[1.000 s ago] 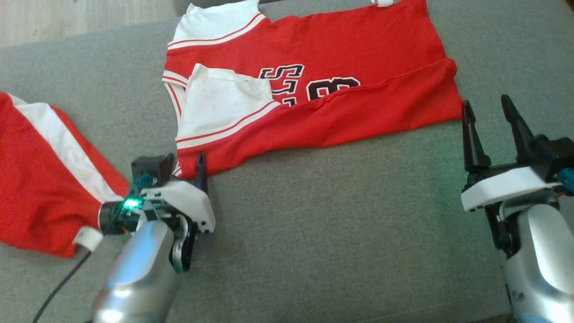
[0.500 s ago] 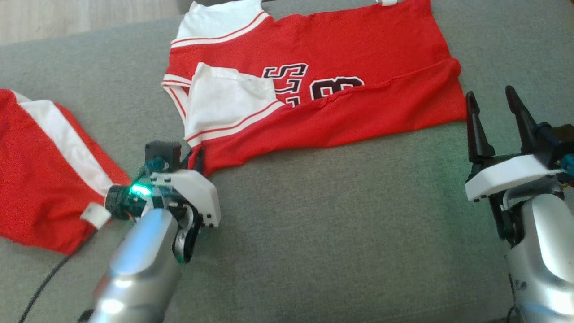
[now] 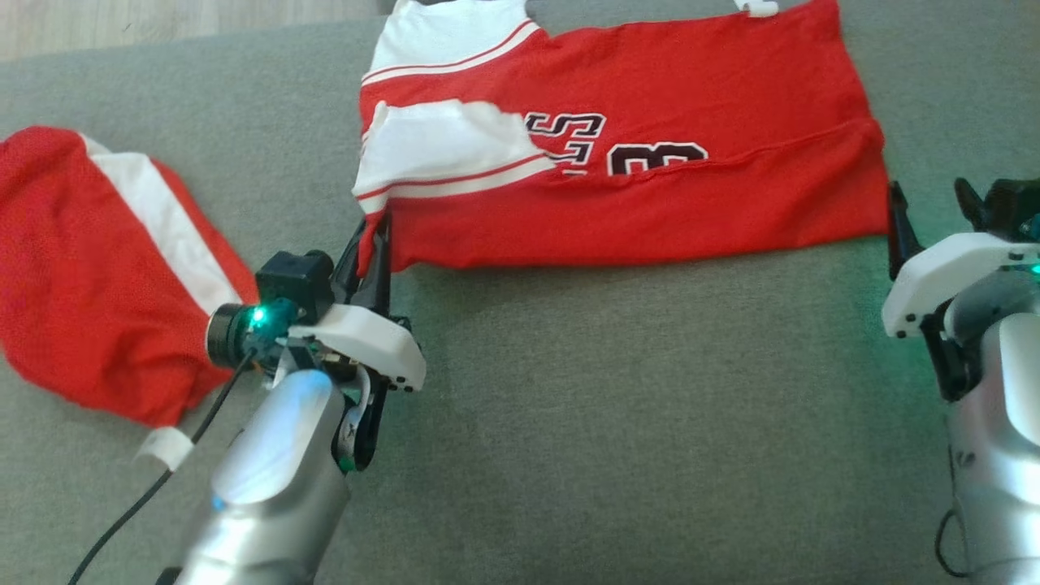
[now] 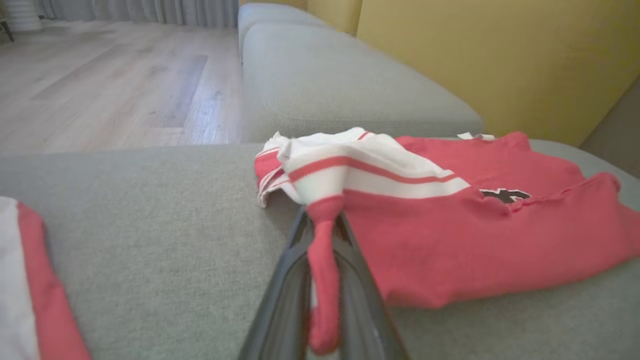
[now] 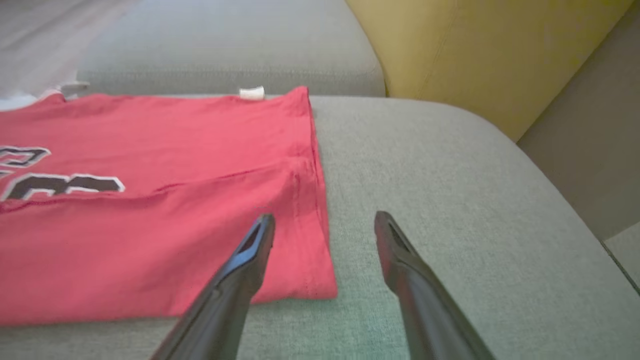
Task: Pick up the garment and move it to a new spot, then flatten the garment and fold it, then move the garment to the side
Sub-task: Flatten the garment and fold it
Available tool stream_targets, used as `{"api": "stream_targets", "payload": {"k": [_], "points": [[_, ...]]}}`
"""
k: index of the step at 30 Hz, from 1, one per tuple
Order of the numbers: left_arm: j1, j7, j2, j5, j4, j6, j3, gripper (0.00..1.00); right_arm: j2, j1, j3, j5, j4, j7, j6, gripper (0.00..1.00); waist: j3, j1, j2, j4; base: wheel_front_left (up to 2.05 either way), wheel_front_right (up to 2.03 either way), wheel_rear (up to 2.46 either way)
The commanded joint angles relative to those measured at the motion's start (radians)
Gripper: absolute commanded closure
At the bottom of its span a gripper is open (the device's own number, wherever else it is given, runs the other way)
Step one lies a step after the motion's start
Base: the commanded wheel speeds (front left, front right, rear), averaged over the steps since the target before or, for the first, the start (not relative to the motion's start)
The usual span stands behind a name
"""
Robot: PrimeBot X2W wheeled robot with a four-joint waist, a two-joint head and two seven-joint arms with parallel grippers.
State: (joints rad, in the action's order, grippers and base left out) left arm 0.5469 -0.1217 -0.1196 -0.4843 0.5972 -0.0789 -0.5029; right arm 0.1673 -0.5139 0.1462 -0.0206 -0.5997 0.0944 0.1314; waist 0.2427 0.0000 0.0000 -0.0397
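The garment (image 3: 650, 203) is a red jersey with white sleeves and dark lettering, lying folded lengthwise on the grey sofa cushion (image 3: 609, 406). My left gripper (image 3: 374, 236) is shut on its near left corner. In the left wrist view a strip of red cloth hangs pinched between the fingers of the left gripper (image 4: 322, 215), and the garment (image 4: 475, 240) is pulled up slightly there. My right gripper (image 3: 930, 199) stands open just off the garment's near right corner. In the right wrist view the garment (image 5: 150, 210) has its corner between the open fingers of the right gripper (image 5: 325, 220).
A second red and white garment (image 3: 89, 268) lies crumpled at the cushion's left, close to my left forearm. A yellow backrest (image 4: 500, 60) rises behind the sofa, and wooden floor (image 4: 100, 90) lies beyond the left end. Bare grey cushion stretches in front of the jersey.
My left gripper has shut on the garment's near left corner and raised it a little. The right gripper has moved up to the near right corner. The head view has shifted.
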Motion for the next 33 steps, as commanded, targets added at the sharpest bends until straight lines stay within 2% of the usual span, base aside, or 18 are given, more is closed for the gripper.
{"api": "stream_targets", "payload": {"k": [1, 11, 17, 18, 19, 33], "points": [[0.033, -0.020, -0.015, 0.006, -0.047, 0.002, 0.029, 1.00, -0.002, -0.053, 0.010, -0.036, -0.007, 0.024, -0.001, 0.00, 0.010, 0.0000, 0.0000, 0.015, 0.00, 0.00, 0.00], [0.033, -0.027, -0.008, 0.015, -0.100, 0.015, -0.004, 1.00, -0.013, -0.146, 0.133, -0.176, -0.186, 0.143, -0.001, 0.00, 0.039, 0.0000, 0.0000, 0.053, 0.00, 0.00, 0.00], [0.034, -0.033, -0.011, 0.021, -0.116, 0.014, -0.018, 1.00, -0.009, -0.197, 0.131, -0.195, -0.322, 0.241, -0.001, 0.01, 0.055, 0.0000, 0.0000, 0.073, 0.00, 0.00, 0.00], [0.034, -0.034, -0.012, 0.021, -0.117, 0.013, -0.019, 1.00, -0.008, -0.204, 0.123, -0.188, -0.339, 0.249, -0.001, 0.59, 0.055, 0.0000, 0.0000, 0.075, 0.00, 0.00, 0.00], [0.034, -0.034, -0.013, 0.020, -0.117, 0.012, -0.018, 1.00, -0.005, -0.211, 0.115, -0.180, -0.351, 0.250, -0.001, 1.00, 0.056, 0.0000, 0.0000, 0.077, 0.00, 0.00, 0.00], [0.002, -0.033, -0.036, 0.003, -0.081, -0.001, -0.016, 1.00, 0.087, -0.243, -0.050, -0.123, -0.424, 0.196, -0.001, 1.00, -0.015, 0.0000, 0.0000, 0.051, 0.00, 0.00, 0.00]]}}
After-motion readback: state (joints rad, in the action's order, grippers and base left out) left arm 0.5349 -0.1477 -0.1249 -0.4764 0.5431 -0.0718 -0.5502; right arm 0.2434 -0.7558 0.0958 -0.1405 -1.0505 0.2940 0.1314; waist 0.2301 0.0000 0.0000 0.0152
